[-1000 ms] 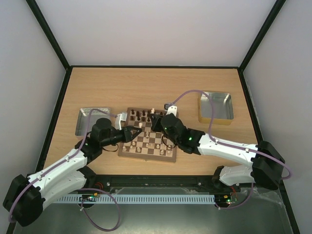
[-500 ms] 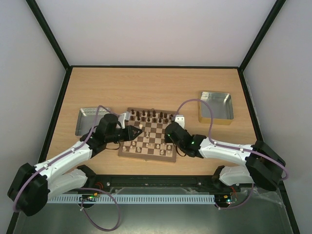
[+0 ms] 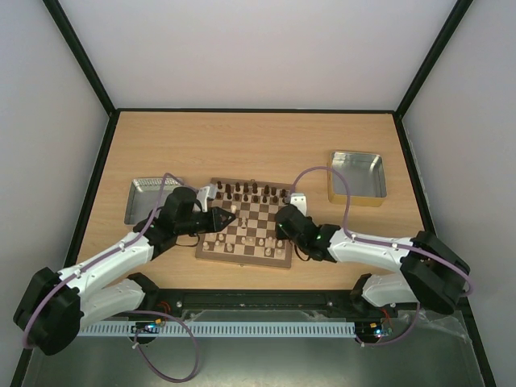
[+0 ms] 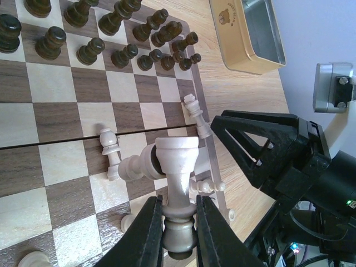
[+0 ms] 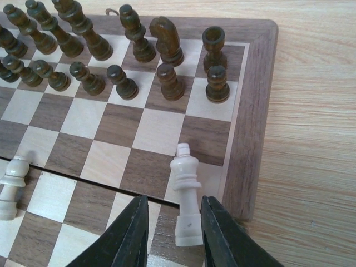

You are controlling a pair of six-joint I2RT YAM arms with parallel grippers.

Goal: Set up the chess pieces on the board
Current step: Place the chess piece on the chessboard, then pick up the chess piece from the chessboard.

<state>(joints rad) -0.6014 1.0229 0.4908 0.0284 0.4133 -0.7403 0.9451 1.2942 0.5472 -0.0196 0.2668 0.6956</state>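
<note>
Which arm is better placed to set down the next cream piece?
Left: its jaws are shut on a cream rook over the board; the right jaws stand open around a piece lying on its side.

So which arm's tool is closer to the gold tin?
Right. The right tool is at the right edge of the board, nearest the gold tin; the left tool is over its left half, farther off.

High rear view looking down, both wrist views close, all sharing the board [image 3: 242,262]
</note>
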